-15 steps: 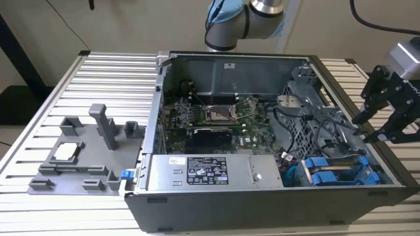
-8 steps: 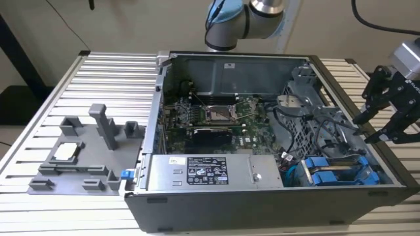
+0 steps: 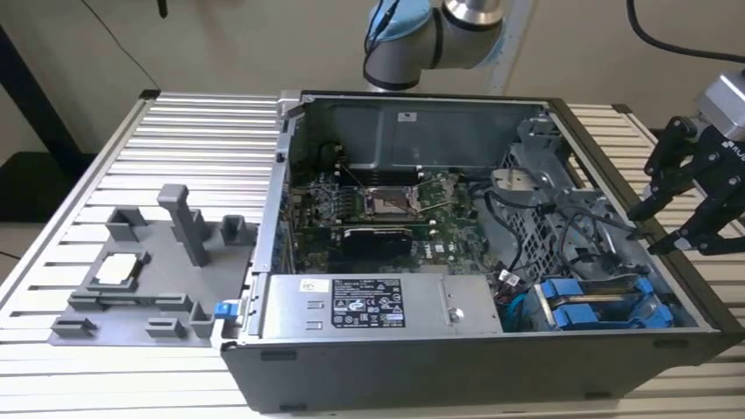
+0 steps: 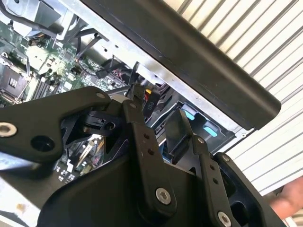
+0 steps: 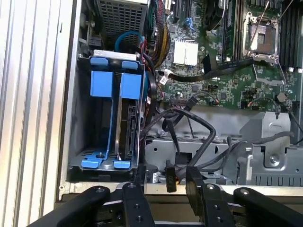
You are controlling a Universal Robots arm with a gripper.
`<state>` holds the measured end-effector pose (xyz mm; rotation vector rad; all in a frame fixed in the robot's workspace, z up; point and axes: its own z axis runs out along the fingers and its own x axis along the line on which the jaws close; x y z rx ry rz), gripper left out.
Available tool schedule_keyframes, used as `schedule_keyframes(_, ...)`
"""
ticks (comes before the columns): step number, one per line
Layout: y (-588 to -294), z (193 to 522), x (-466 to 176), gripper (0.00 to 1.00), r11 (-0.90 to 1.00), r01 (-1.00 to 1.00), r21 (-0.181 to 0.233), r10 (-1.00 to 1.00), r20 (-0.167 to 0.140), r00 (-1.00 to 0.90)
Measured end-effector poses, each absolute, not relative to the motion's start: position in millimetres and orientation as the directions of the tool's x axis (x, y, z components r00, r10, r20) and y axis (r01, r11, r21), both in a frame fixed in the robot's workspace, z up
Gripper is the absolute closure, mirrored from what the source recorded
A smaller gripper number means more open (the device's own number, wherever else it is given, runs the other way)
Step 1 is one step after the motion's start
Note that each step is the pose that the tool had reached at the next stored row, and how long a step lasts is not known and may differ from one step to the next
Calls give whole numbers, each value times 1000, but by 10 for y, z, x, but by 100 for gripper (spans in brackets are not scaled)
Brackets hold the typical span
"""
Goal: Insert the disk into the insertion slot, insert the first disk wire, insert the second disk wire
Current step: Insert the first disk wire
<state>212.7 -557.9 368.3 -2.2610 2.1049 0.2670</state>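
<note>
The gripper [image 3: 652,231] hangs over the open computer case [image 3: 466,367] at its edge on the exterior view's right. Its fingers [image 5: 136,194] are spread well apart and clamp nothing. In the first wrist view a black cable plug [image 5: 170,178] shows in the gap between them. The disk [image 5: 129,94] stands on edge in the drive cage [image 5: 78,118] at a case corner, just beside a second blue-framed drive [image 5: 101,85]

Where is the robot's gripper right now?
In the exterior view the gripper hangs at the exterior view's right, over the side edge of the open computer case, close to the blue drive carriers in its corner bay.
</note>
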Motion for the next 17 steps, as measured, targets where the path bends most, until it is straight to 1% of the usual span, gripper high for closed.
schedule_keyframes(6,-5579,3683,2127,53,-78,-993,87,-986,-153,64)
schedule_keyframes(7,-5579,3683,2127,55,-78,-993,87,-986,-153,64)
schedule_keyframes(8,-5579,3682,2127,62,-78,-993,87,-986,-153,64)
schedule_keyframes(9,-5579,3682,2127,62,-78,-993,87,-986,-153,64)
schedule_keyframes(11,-5579,3682,2127,74,-78,-993,87,-986,-153,64)
schedule_keyframes(12,-5579,3682,2127,74,-78,-993,87,-986,-153,64)
schedule_keyframes(13,-5579,3682,2127,80,-78,-993,87,-986,-153,64)
schedule_keyframes(17,-5579,3681,2127,81,-78,-993,87,-986,-153,64)
